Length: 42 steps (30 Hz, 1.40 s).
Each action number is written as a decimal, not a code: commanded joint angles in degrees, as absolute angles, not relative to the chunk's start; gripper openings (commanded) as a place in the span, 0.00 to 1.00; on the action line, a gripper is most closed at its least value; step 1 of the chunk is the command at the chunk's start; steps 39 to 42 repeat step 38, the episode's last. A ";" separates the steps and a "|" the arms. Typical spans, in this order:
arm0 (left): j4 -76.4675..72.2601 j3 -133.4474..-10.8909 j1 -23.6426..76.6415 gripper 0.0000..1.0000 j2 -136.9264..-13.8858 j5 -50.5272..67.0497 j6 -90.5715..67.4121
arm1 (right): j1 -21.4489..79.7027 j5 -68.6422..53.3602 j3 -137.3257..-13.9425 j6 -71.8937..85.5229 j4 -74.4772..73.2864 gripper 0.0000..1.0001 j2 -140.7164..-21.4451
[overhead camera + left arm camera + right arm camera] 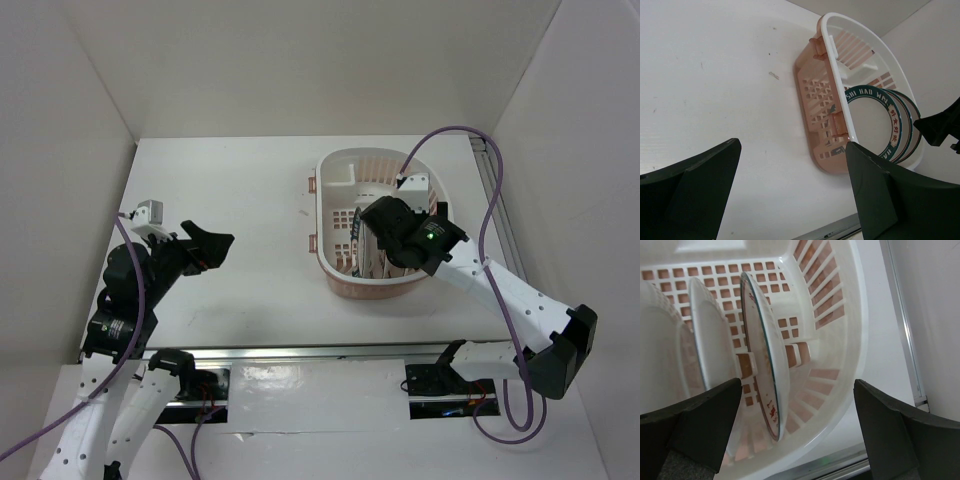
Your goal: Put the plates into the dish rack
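Three plates (762, 355) stand on edge, side by side and nearly upright, inside the rack (840, 340), with the teal-rimmed one at the end of the row. The right gripper (797, 390) hangs over them, its fingers spread wide and nothing between them. The left gripper (792, 145), likewise spread and empty, hovers over the table (230, 180), well apart from the rack. Loading appears complete, so the hazards lie in the withdrawal. A finger drawn out on a slant could catch the rim of the nearest plate and tip it against its neighbours, felling the row. Only the slotted base seems to hold the plates up, so a jolt may slide them flat. The rack looks light, and a knock on its wall could shift it across the table.
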State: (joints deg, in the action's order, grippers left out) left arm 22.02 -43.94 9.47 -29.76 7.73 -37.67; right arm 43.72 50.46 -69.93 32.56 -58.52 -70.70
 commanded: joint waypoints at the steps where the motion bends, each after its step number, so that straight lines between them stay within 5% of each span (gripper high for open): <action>1: 20.57 -46.32 9.67 1.00 -29.18 7.65 -36.74 | 45.70 54.40 -74.52 36.74 -64.06 1.00 -70.75; 24: 44.99 -62.75 9.67 1.00 -35.16 -5.36 -28.74 | 51.50 39.56 -83.50 32.44 -74.88 1.00 -44.39; 42: 47.29 -63.28 9.67 1.00 -33.93 -4.75 -27.69 | 43.68 35.77 -84.63 26.72 -73.04 1.00 -40.78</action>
